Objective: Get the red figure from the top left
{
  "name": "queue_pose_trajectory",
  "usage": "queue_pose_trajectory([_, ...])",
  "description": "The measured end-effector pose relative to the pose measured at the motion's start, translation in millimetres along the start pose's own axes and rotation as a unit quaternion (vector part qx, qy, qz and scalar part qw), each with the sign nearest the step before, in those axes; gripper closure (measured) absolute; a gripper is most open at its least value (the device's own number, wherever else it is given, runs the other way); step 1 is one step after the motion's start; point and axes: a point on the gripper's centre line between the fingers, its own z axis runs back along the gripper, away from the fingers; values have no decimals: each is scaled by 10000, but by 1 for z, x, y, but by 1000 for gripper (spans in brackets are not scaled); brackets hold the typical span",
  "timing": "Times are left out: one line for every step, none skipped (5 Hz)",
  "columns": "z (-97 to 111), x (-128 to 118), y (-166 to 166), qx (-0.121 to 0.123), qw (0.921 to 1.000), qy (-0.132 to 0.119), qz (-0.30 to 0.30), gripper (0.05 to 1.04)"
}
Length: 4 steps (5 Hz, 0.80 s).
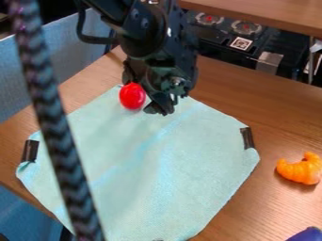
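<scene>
One glossy red oval figure [132, 96] shows near the pale green cloth's [182, 169] top corner, just left of my black gripper [162, 109] in the picture — how far open that is, or whether it grips anything, I can't tell. Off right in the picture, a curved orange toy [301, 169] lies on the brown wooden table [277, 117].

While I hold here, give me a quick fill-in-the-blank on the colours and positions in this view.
The oval figure beside the gripper is coloured ____.
Seen from the camera, that figure is to the ____ of the gripper.
The curved piece past the right corner of the cloth is coloured ____.
Missing words: red; left; orange.
</scene>
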Motion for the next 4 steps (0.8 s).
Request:
queue_pose_trajectory([-4, -2, 4, 43, 10000, 26, 11, 83])
queue_pose_trajectory([-8, -4, 3, 64, 10000, 55, -36, 83])
queue_pose_trajectory([-12, -7, 4, 86, 9999, 120, -37, 93])
queue_pose_trajectory([-13, -5, 3, 95, 9999, 121, -43, 197])
